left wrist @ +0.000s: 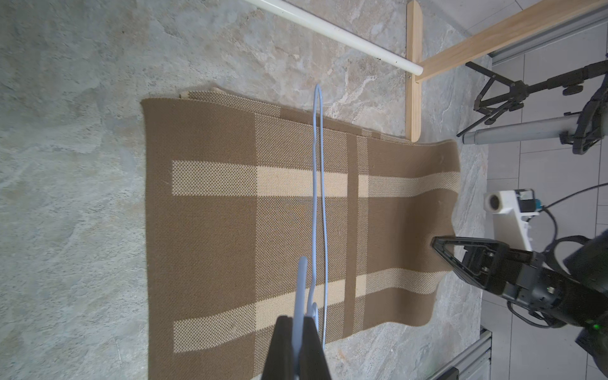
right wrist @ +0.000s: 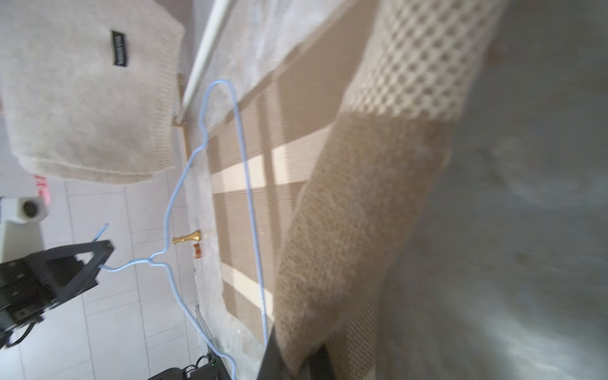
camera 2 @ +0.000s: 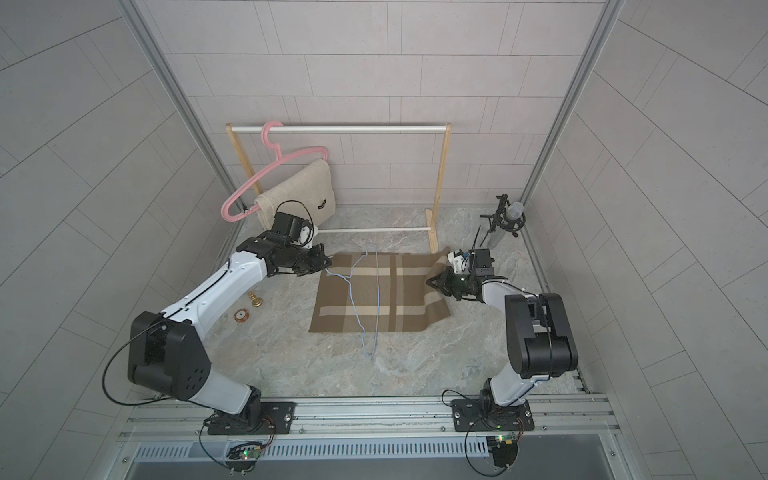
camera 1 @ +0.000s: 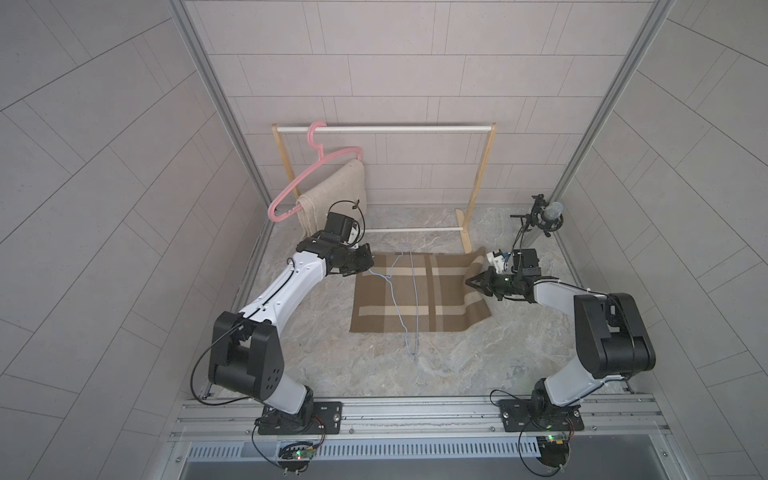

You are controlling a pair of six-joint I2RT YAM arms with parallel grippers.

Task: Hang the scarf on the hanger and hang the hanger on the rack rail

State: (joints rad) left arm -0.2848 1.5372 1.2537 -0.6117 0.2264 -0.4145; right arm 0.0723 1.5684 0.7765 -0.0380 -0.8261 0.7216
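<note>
A brown plaid scarf [camera 1: 419, 299] [camera 2: 374, 299] lies flat on the marble table. Across it lies a thin blue wire hanger [camera 1: 414, 299] [camera 2: 378, 291]. My left gripper [camera 1: 363, 266] [camera 2: 326, 264] is shut on the hanger's hook at the scarf's left edge; the left wrist view shows the blue wire [left wrist: 315, 197] pinched between the jaws [left wrist: 297, 320]. My right gripper [camera 1: 471, 282] [camera 2: 432, 282] is shut on the scarf's right edge, which curls up off the table. In the right wrist view the scarf [right wrist: 362, 214] fills the jaws [right wrist: 296, 358].
A wooden rack with a white rod [camera 1: 382, 129] stands at the back. A pink hanger [camera 1: 337, 153] with a beige cloth [camera 1: 332, 195] hangs on its left end. A tripod with a microphone [camera 1: 544, 216] stands back right. A gold chess piece [camera 2: 254, 300] and a small disc [camera 2: 241, 316] lie under the left arm.
</note>
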